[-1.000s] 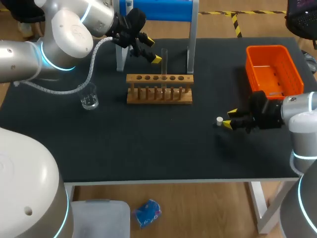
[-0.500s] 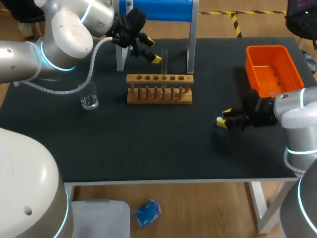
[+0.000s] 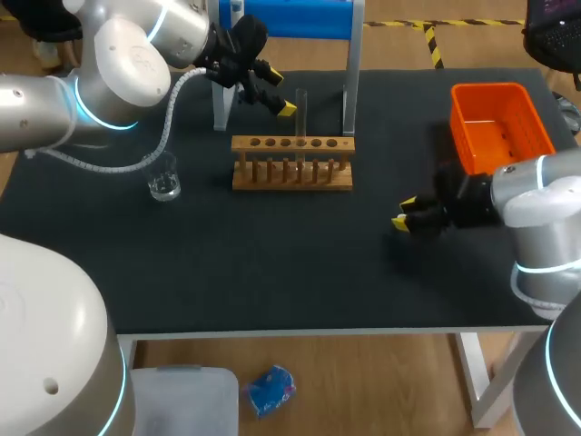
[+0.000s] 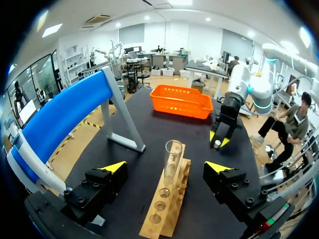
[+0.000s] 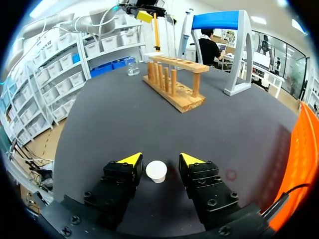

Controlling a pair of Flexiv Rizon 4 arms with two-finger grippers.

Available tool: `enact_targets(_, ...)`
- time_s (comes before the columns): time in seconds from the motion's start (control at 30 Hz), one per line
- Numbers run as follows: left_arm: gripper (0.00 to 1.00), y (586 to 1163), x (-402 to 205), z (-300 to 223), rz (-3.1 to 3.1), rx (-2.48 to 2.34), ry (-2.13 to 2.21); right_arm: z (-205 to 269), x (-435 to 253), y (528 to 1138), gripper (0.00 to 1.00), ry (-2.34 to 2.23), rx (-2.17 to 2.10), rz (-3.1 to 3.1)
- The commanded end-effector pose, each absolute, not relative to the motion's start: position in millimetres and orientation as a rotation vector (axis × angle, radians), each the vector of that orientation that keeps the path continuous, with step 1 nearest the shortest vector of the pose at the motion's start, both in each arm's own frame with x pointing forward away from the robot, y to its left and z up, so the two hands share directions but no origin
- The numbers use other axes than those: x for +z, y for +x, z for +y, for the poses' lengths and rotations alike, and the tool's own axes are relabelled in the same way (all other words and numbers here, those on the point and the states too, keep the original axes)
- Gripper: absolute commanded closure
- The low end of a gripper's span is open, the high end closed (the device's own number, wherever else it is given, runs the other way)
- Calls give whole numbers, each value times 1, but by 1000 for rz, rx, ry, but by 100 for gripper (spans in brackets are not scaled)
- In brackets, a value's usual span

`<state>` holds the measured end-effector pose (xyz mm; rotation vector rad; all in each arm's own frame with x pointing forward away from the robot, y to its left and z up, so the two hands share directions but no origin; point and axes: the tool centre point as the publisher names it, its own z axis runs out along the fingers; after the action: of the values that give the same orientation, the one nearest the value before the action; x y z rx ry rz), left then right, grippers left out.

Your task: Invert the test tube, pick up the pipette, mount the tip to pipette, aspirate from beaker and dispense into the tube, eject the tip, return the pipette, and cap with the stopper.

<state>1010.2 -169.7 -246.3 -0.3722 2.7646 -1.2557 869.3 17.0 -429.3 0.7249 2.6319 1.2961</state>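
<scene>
Black matte table [image 3: 272, 272] | right gripper [image 5: 161, 159] spread — small white round stopper [image 5: 156, 171] lay between its fingers, ungrasped | left gripper [image 4: 165, 167] unclenched, clear glass test tube [image 4: 172, 159] ahead between its fingers | step: likely capping; next: pinch stopper.

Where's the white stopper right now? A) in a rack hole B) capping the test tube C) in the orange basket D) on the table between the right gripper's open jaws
D: the stopper sits on the table between the yellow tips of the right gripper, jaws apart.

an orange basket [image 3: 490, 89] stands well apart from the wooden rack [image 3: 292, 180].
</scene>
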Motion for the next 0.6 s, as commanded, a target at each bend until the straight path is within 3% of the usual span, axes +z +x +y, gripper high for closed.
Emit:
enact_targets(0.03, 0, 1012, -245, -170, 2773, -1251, -372, 18, -431, 870, 53, 729, 1286, 2640)
enact_targets(0.6, 0, 1012, -245, -170, 2773, -1251, -372, 17, -427, 863, 66, 734, 1272, 2640)
